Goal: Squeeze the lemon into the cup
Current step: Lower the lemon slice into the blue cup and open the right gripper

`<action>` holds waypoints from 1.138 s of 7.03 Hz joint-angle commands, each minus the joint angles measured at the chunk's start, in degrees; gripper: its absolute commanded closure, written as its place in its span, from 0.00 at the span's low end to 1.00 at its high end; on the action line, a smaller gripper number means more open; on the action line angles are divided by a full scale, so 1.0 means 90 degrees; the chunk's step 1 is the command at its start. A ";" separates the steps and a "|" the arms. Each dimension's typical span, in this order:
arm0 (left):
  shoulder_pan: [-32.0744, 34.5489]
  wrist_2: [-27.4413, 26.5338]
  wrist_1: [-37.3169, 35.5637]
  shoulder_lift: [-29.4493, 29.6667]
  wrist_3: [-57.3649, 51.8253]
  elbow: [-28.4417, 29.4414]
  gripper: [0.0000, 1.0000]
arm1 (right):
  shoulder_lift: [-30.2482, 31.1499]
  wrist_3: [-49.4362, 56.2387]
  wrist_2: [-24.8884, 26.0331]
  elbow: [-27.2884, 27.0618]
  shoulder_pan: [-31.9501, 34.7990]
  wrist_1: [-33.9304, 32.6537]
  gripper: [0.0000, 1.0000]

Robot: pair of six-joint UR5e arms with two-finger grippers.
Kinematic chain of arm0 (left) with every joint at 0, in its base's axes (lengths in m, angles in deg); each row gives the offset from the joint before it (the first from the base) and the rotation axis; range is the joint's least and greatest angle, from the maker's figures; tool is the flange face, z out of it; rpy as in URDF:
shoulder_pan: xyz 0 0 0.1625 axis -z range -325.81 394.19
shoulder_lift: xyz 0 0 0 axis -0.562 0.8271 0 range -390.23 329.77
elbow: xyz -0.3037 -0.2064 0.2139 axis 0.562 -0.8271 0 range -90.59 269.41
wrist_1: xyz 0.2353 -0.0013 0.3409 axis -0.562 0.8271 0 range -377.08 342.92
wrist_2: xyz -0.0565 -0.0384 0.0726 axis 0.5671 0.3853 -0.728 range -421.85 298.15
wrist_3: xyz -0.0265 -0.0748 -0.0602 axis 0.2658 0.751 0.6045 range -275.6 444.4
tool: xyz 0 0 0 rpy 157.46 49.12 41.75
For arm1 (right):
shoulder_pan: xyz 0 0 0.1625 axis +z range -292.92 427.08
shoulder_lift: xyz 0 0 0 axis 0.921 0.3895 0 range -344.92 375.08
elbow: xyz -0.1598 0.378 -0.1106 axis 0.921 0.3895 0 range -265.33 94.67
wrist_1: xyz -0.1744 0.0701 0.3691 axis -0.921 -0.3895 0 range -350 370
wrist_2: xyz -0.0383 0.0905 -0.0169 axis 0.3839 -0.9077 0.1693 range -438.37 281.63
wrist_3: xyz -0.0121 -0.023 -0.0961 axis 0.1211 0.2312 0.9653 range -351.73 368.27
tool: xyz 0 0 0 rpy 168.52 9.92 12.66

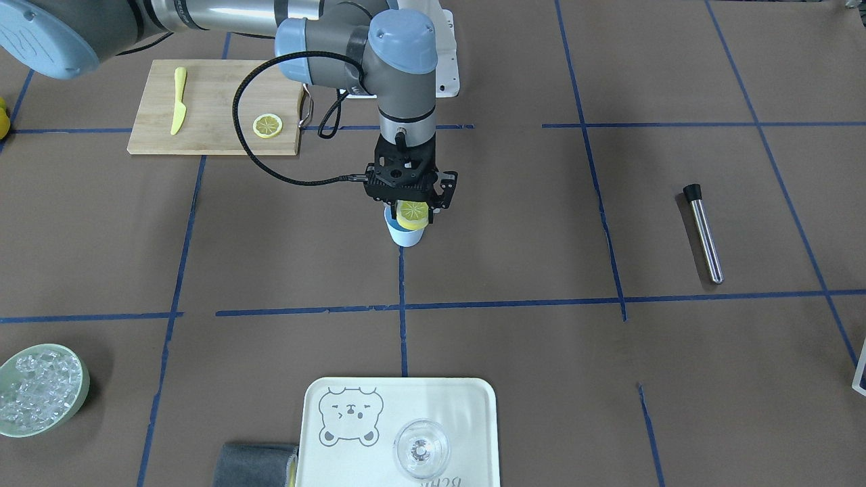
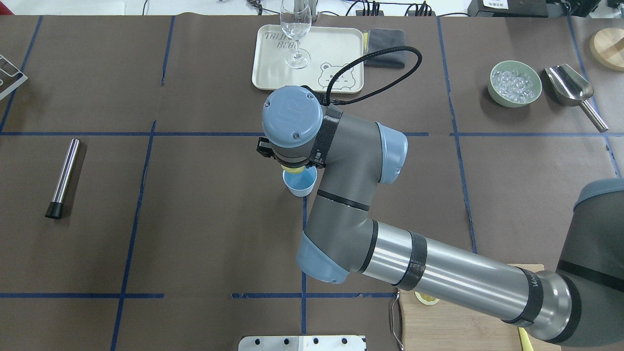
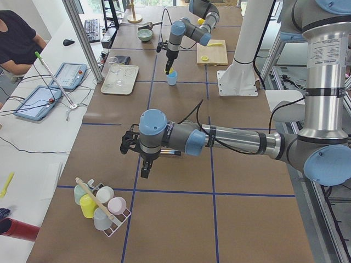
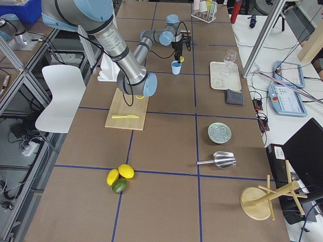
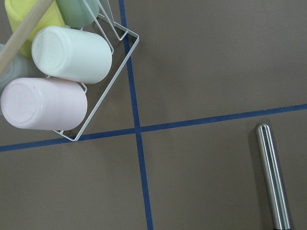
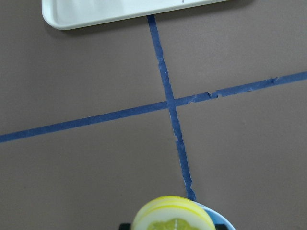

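My right gripper (image 1: 413,206) is shut on a lemon slice (image 1: 413,214), held upright just above the mouth of the light-blue cup (image 1: 404,235) at the table's middle. In the right wrist view the lemon slice (image 6: 172,218) fills the bottom edge with the cup's rim (image 6: 225,221) behind it. From overhead the wrist hides the gripper; only the cup (image 2: 300,184) and a sliver of lemon (image 2: 294,171) show. A second lemon slice (image 1: 267,126) lies on the cutting board (image 1: 210,138). My left gripper (image 3: 143,170) hangs over bare table far from the cup; I cannot tell whether it is open or shut.
A yellow plastic knife (image 1: 178,100) lies on the board. A white tray (image 1: 325,460) holds a clear glass (image 1: 421,449). A green bowl of ice (image 1: 40,387) stands at one corner. A steel rod (image 1: 703,233) lies apart. A cup rack (image 5: 103,120) is near my left wrist.
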 commanded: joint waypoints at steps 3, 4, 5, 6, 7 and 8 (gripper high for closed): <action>0.0010 0.0000 0.0000 0.0000 0.0000 -0.0012 0.00 | 0.0085 -0.0008 -0.0179 -0.0035 -0.0001 -0.0041 0.36; 0.0000 0.0000 0.0000 0.0000 0.0000 -0.0012 0.00 | 0.0134 -0.0008 -0.0189 -0.0044 -0.0001 -0.0041 0.36; 0.0000 0.0000 0.0000 0.0000 0.0000 -0.0002 0.00 | 0.0134 -0.0008 -0.0189 -0.0044 -0.0001 -0.0041 0.32; 0.0010 0.0000 0.0000 0.0000 0.0000 -0.0002 0.00 | 0.0134 -0.0008 -0.0227 -0.0073 -0.0001 -0.0051 0.28; 0.0000 0.0000 0.0000 0.0000 0.0000 -0.0002 0.00 | 0.0134 -0.0008 -0.0237 -0.0219 -0.0001 -0.0293 0.25; 0.0000 0.0000 0.0000 0.0000 0.0000 -0.0002 0.00 | 0.0134 -0.0008 -0.0238 -0.0288 -0.0001 -0.0344 0.22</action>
